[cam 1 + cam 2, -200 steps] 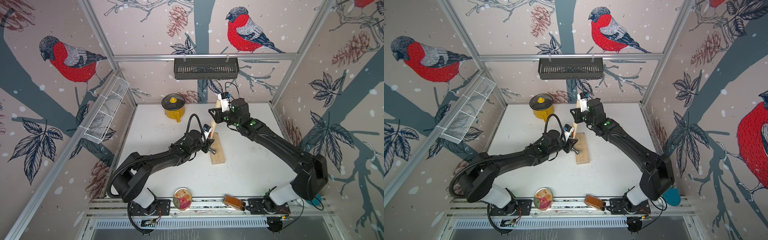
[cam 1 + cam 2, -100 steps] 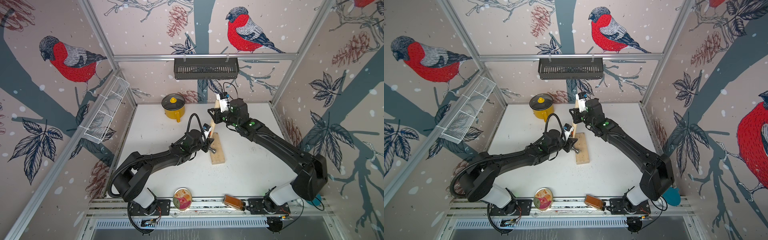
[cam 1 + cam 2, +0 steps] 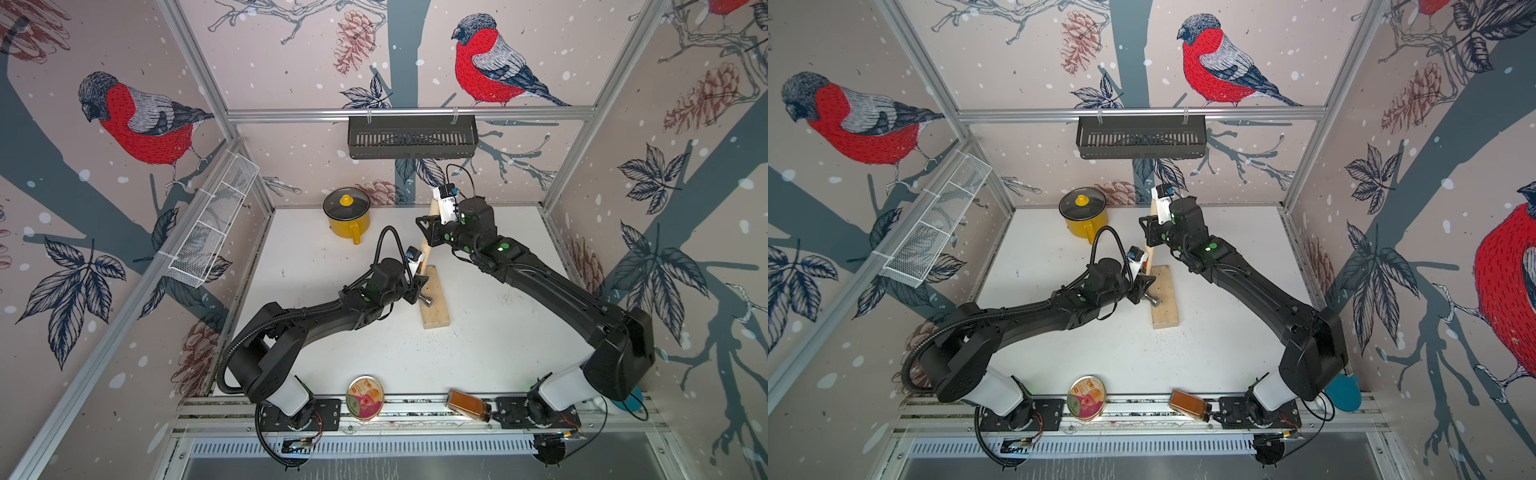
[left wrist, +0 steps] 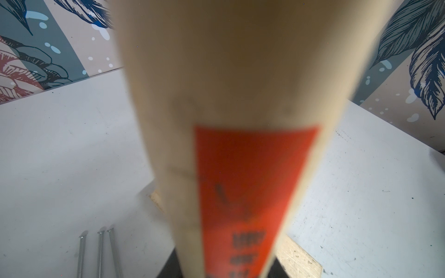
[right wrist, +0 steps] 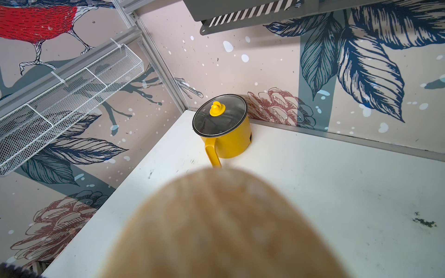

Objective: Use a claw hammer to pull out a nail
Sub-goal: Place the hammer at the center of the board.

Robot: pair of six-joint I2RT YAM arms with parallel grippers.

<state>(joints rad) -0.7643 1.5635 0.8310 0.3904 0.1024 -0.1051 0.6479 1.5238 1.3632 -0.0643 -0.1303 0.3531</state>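
The left claw [image 3: 419, 284] is clamped narrowly on the pale wooden handle of the hammer [image 3: 424, 252], just above its grey steel head. The head sits on a block [image 3: 437, 312] of light, rough-sawn wood lying flat near the middle of the white counter [image 3: 478, 340]. The right claw [image 3: 430, 226], partly closed, grips the same handle at its upper end. The tool stands steeply between the two black arms, head down and butt up.

Seen from the left wrist, the hammer [image 4: 240, 91] fills the frame as a smooth, rounded, blurred shaft. It bears a red-orange label printed in dark characters; the dark fingertips show at the bottom edge, either side of it. Beside it, three thin, bright metal nails [image 4: 100, 252] lie loose and nearly parallel on the scuffed counter. A corner of the speckled block [image 4: 299, 261] shows on the other side.

From the right wrist, the hammer [image 5: 216, 228] shows only its rounded butt, out of focus, the grain faint. Beyond it a yellow pot [image 5: 228, 142] with a glass lid and yellow knob stands in the back corner, well apart from the block.

A round tin [image 3: 365, 397] and an amber jar [image 3: 467, 409] lie on the metal rail at the counter's front edge. A black slotted basket [image 3: 411, 137] hangs on the back wall and a white mesh rack [image 3: 212, 224] on the left wall.
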